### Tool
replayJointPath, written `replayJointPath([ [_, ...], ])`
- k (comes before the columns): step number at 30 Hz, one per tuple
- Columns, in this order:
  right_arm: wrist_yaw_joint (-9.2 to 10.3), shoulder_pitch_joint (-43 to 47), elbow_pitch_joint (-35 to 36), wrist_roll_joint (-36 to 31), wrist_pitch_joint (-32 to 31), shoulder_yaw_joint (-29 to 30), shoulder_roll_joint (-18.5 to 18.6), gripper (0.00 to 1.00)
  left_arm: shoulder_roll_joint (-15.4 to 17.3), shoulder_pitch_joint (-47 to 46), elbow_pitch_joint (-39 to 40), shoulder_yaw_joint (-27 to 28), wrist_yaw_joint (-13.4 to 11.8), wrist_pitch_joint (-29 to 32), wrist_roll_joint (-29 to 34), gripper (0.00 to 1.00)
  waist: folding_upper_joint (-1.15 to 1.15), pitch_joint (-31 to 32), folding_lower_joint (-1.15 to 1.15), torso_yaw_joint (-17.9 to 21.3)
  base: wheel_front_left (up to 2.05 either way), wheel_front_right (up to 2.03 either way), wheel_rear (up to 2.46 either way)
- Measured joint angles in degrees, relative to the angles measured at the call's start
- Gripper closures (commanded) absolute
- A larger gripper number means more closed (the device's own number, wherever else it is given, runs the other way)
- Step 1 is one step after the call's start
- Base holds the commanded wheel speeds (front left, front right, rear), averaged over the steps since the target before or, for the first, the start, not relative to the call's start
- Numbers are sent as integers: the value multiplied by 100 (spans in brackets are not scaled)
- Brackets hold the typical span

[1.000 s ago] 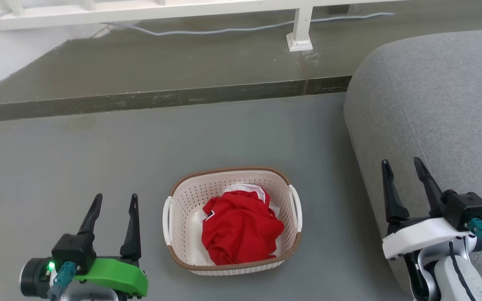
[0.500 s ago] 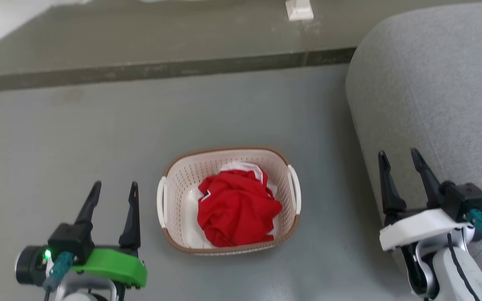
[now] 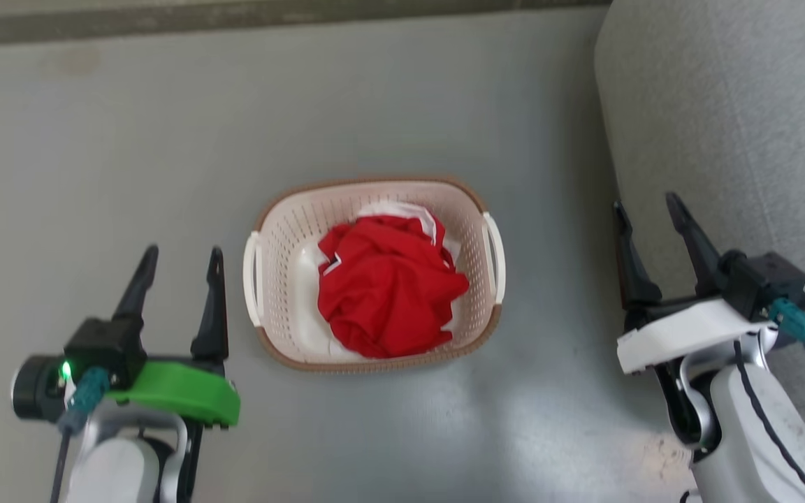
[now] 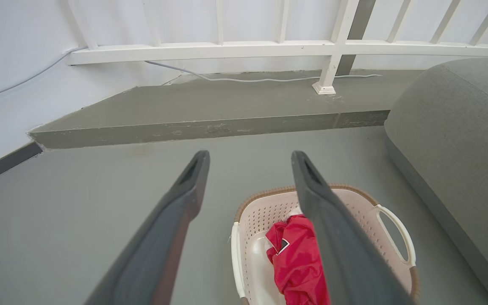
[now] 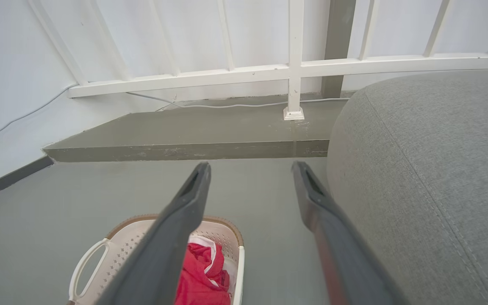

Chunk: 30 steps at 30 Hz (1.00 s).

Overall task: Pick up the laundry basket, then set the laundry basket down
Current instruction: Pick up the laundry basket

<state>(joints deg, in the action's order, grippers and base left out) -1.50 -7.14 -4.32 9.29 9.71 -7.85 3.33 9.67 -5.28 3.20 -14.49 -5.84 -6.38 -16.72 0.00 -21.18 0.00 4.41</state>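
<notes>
Staging pickup: laundry basket (image 3: 284,279) on floor (image 3: 95,140) | both jaws wide, empty, flanking it, apart | next: you close on side handles (image 3: 495,248), lift level

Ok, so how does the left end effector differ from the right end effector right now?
The left end effector wears a green shell with a lit green light; the right end effector wears a white shell. In the head view the left end effector is seen against bare floor, the right end effector against the edge of the grey sofa. Both are open, have two dark fingers, and flank the laundry basket without touching it.
</notes>
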Motion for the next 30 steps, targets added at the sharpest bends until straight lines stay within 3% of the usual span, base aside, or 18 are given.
replayJointPath([
  [15, -49, -875, -365, 59, -69, -137, 0, 0, 86, -1121, -347, 89, 90, 337, -1, 0, 0, -1219, 0, 35, 0, 0, 0],
  [22, -52, -1327, -773, 97, -129, -269, -3, 0, 212, -1782, -835, -42, 352, 651, 0, 0, 0, -1789, 1, 86, 0, 0, 0],
  [30, -119, -1895, -1512, 164, -169, -522, -4, 0, 133, -2461, -1725, -63, 638, 938, -287, 0, 0, -2431, 1, 145, 0, 0, 0],
])
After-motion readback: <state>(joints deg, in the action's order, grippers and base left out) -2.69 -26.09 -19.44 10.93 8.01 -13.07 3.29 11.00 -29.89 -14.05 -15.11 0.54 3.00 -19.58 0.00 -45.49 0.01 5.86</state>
